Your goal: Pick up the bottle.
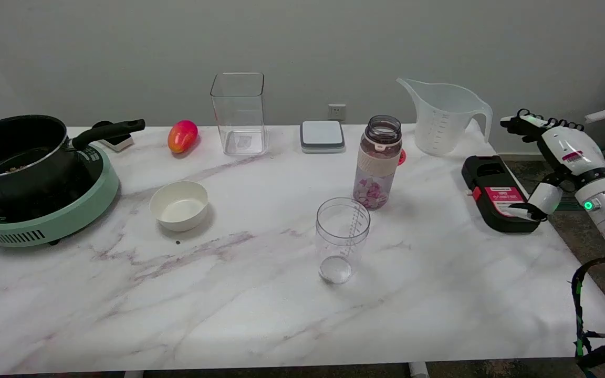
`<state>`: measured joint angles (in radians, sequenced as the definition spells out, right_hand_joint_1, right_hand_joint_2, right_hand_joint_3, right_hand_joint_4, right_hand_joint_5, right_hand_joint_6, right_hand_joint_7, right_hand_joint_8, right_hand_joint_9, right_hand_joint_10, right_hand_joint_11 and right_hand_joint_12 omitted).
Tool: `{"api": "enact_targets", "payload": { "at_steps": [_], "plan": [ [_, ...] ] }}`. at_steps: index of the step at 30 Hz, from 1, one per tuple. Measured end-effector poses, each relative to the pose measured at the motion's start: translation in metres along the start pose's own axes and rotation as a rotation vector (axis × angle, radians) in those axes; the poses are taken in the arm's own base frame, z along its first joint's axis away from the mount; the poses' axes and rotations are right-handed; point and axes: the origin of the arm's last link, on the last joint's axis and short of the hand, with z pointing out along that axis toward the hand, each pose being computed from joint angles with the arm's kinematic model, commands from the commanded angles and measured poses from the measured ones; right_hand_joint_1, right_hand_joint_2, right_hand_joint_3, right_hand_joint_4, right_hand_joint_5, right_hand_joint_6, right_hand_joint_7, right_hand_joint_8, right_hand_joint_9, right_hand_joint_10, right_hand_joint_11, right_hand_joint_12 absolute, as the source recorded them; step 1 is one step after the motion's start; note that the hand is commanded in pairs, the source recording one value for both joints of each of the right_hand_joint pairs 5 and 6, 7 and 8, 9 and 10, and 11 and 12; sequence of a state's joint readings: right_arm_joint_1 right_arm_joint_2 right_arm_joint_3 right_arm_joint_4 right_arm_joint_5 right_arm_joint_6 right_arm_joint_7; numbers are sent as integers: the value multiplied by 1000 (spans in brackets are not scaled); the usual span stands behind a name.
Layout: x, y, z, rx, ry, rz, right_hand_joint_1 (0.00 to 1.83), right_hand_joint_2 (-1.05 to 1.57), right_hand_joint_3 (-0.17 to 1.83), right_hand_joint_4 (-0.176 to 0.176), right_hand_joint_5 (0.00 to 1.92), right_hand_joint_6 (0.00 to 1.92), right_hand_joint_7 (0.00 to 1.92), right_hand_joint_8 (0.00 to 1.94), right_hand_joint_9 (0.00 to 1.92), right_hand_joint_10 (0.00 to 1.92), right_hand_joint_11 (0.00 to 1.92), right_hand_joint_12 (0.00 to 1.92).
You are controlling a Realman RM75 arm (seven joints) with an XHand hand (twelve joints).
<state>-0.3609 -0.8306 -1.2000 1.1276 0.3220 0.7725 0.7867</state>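
Your right hand (554,157) hangs at the right edge of the white marble-patterned table (229,294), beyond the table's right side and above the floor there. Its fingers (525,123) are stretched out and apart, pointing left toward the table, with the thumb lower down near the black flat device with a red-and-white label (497,194). Nothing is in the hand.

The clear open-topped bottle with a pale band round its middle and pink and white pieces inside (378,163) stands upright on the table, a little right of centre and toward the far side. It lies well apart from your fingers, off to their left, with the black device and a stretch of bare tabletop between them. A small red object (402,157) shows just behind the bottle's right side.

Just in front of the bottle, nearer the camera, stands a clear plastic measuring cup (342,239). Behind and to the right of the bottle is a translucent white measuring jug with a handle (441,115), and behind and to its left a grey-and-white square pad (322,135). Further left along the far edge you have a tall clear square container (238,113) and a red-and-yellow mango-shaped fruit (182,135). A small white bowl (179,205) sits left of centre, and a black saucepan (16,155) rests on a mint-green hotplate (55,218) at the far left.
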Motion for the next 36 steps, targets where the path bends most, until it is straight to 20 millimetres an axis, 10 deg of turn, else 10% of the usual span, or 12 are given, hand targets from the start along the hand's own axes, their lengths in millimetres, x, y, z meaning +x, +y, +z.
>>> {"api": "enact_targets", "payload": {
  "at_steps": [36],
  "plan": [
    [-20, -39, 10, 91, -90, 60, 1335, -933, 1447, 0, 360, 360, 419, 419, 465, 465, 594, 594]
  ]
}}
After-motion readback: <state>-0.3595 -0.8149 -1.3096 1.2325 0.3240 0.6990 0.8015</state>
